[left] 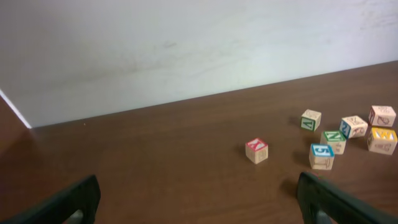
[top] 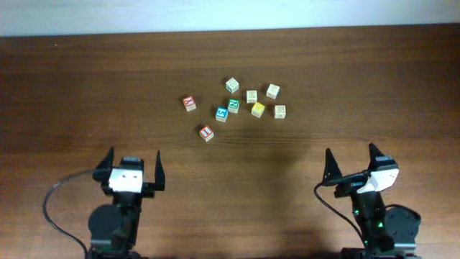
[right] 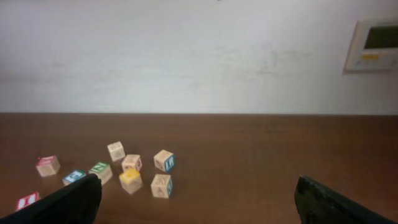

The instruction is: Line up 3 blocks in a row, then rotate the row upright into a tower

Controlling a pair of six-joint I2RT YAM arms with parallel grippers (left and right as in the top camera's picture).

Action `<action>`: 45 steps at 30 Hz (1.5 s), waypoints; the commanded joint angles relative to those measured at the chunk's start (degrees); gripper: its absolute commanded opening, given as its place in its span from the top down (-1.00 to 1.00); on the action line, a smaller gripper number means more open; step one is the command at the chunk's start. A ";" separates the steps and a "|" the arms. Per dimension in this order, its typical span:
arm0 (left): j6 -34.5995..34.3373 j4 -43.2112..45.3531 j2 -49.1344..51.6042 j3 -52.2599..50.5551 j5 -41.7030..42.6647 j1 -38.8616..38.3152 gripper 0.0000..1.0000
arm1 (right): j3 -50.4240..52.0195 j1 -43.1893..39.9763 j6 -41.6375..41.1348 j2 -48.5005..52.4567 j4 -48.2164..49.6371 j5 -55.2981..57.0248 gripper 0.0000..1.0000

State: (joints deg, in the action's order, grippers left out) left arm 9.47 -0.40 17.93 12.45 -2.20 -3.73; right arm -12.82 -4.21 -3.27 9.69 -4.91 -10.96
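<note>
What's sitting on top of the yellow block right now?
Nothing: the yellow block shows a bare top face and stands directly on the table. Its bottom face is covered.

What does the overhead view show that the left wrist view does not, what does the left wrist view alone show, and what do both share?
Only overhead: the left gripper and right gripper from above, each with open jaws, and all nine blocks, including the red-lettered block nearest the arms.
Only left wrist: the upper part of the white wall rising behind the table.
Both: the brown table, the lower part of the white wall, the blocks' side faces, the blue block, the yellow block, the other red-lettered block, and the tips of the left jaws.
</note>
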 commanded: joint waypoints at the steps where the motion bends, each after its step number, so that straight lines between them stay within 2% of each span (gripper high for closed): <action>1: 0.94 0.33 13.42 11.76 -0.33 0.15 -0.98 | -9.88 -0.33 -0.79 10.88 -2.97 -2.19 -0.97; 3: 0.94 -0.24 20.24 17.64 0.46 0.15 -0.98 | -15.21 -0.33 -0.81 17.09 -5.73 -3.80 -0.97; 7: 0.94 -4.52 40.48 35.26 4.57 0.15 -0.98 | -30.71 -0.31 0.09 34.97 -12.74 -8.55 -0.97; 9: 0.94 -15.72 54.58 50.66 7.39 0.15 -0.98 | -39.34 -0.26 0.04 45.53 -16.09 -9.01 -0.97; 12: 0.94 -28.26 66.34 66.40 7.74 0.15 -0.98 | -49.31 1.62 2.38 56.70 -22.71 -9.57 -0.97; 15: 0.94 -39.08 74.88 78.16 15.37 0.15 -0.98 | -60.67 5.92 4.37 68.46 -32.24 -8.70 -0.97; 18: 0.92 -42.58 77.68 79.54 17.46 0.15 -0.98 | -71.12 9.55 4.35 80.39 -40.83 -9.57 -0.97; 22: 0.87 -45.31 77.75 79.54 17.70 0.00 -0.97 | -71.41 11.63 0.68 90.16 -34.36 -15.52 -0.97; 23: 0.92 -46.29 77.75 79.54 17.00 0.07 -0.97 | -71.41 12.37 0.59 92.74 -33.81 -13.31 -0.84; 24: 0.92 -46.69 77.75 79.54 16.33 0.15 -0.97 | -71.41 13.25 -3.43 95.67 -33.62 -8.85 -0.74; 27: 0.20 -47.12 78.03 79.52 16.33 0.15 -0.98 | -71.41 16.02 -12.35 102.25 -31.78 2.16 -0.57; 28: -4.22 -47.19 78.75 79.52 14.12 0.15 -0.98 | -71.41 17.20 -14.10 103.89 -30.69 5.07 -0.54; 30: -15.76 -48.17 80.56 79.52 5.99 0.15 -0.90 | -71.41 19.02 -15.32 105.94 -29.57 8.59 -0.45; 31: -16.98 -48.35 81.50 79.52 5.20 0.15 -0.89 | -71.38 19.74 -15.32 106.68 -29.57 10.56 -0.37; 33: -16.98 -48.33 83.06 79.52 5.18 0.15 -0.84 | -71.36 20.50 -15.28 108.41 -29.55 13.79 -0.12; 37: -16.96 -48.28 83.43 79.52 5.11 0.15 -0.88 | -71.36 20.39 -15.28 108.93 -28.41 16.61 -0.07; 40: -16.96 -48.28 83.43 79.52 5.14 0.15 -1.00 | -71.36 20.65 -15.72 109.39 -27.74 14.62 0.04; 42: -16.96 -48.28 83.43 79.52 5.14 0.15 -0.98 | -71.34 21.11 -17.40 110.75 -27.65 14.62 0.07; 45: -16.96 -48.28 83.43 79.52 5.14 0.15 -0.98 | -71.41 21.18 -18.71 112.17 -27.63 14.43 0.33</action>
State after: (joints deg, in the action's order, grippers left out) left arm -6.98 -48.66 100.95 90.89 3.57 -3.68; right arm -83.15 16.38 -20.69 120.99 -32.69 3.46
